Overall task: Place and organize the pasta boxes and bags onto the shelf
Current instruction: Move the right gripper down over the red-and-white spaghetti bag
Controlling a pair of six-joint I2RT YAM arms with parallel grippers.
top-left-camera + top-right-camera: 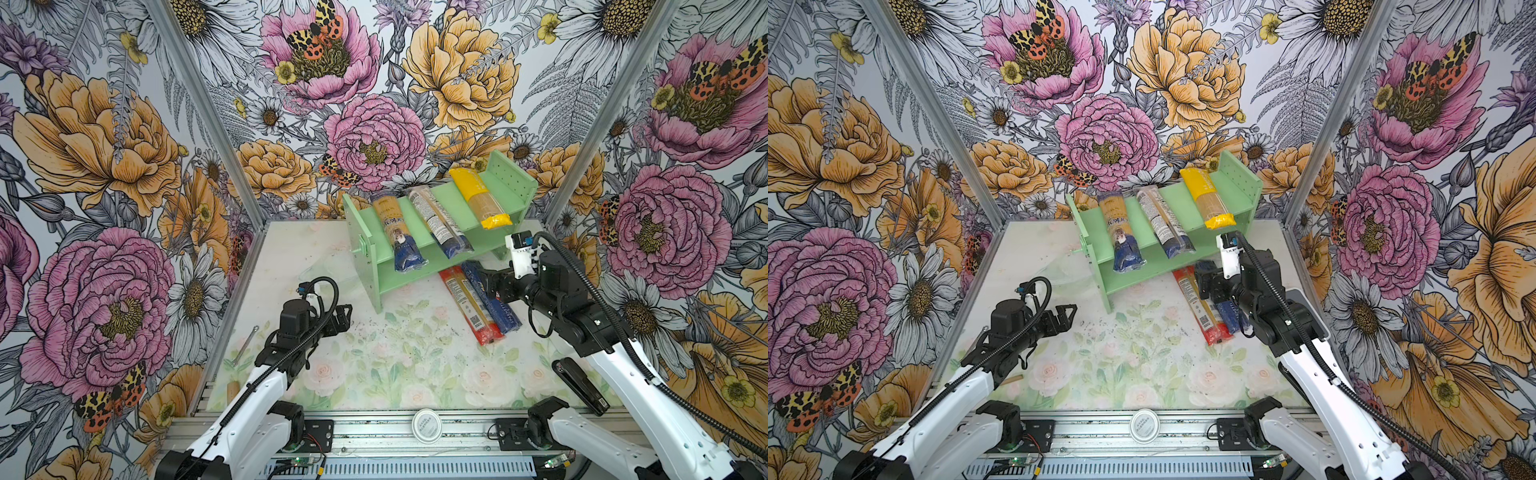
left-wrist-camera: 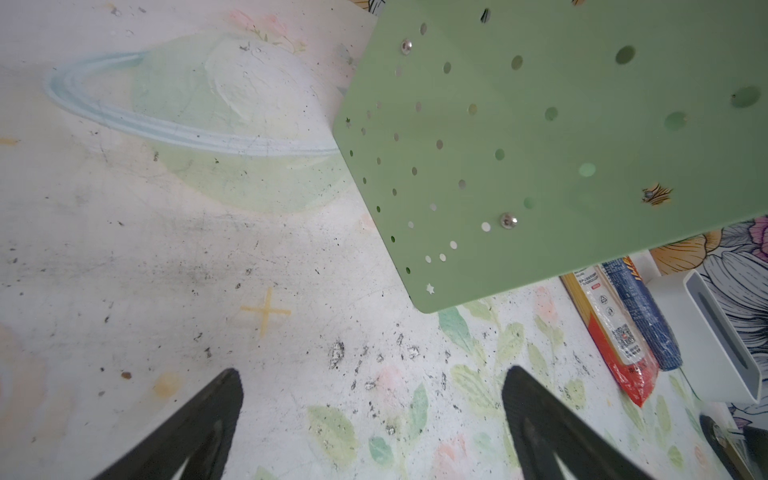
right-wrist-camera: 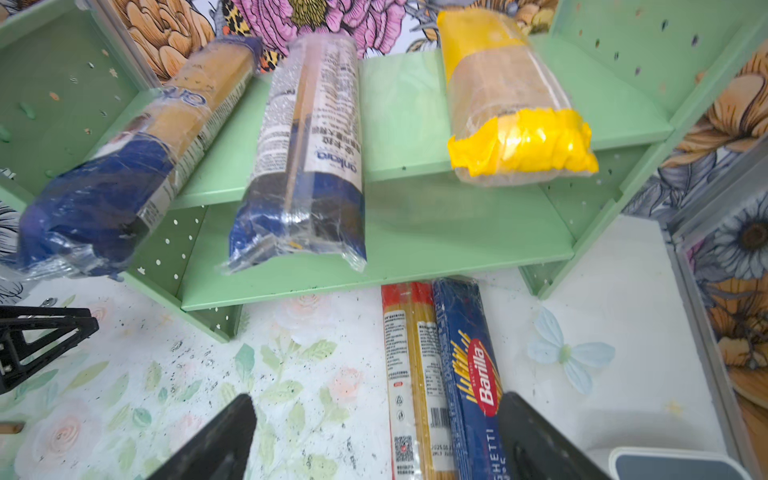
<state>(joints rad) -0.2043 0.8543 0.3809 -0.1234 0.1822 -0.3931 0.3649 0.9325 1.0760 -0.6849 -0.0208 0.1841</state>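
The pasta packs are split between the shelf and the surface. The mint-green shelf stands at the back of the surface, turned at an angle, and three packs lie on it. A clear pack with a dark-blue end is nearest the left side panel, a second clear pack lies beside it, and a yellow pack is nearest the right panel. All three lie crosswise, sloping from the upper tier toward the front, with their lower ends past the upper tier's front edge.

The red pack and the dark-blue pack lie flat on the surface in front of the shelf, side by side and touching. Their far ends are at the lower tier's front edge.

The right fingers hover over these two packs, spread wide and holding nothing. One finger is at the blue pack's outer edge, though whether it touches cannot be told. The other is well clear of the red pack.

The left fingers are also spread wide and empty, low over the bare surface near the shelf's left side panel.
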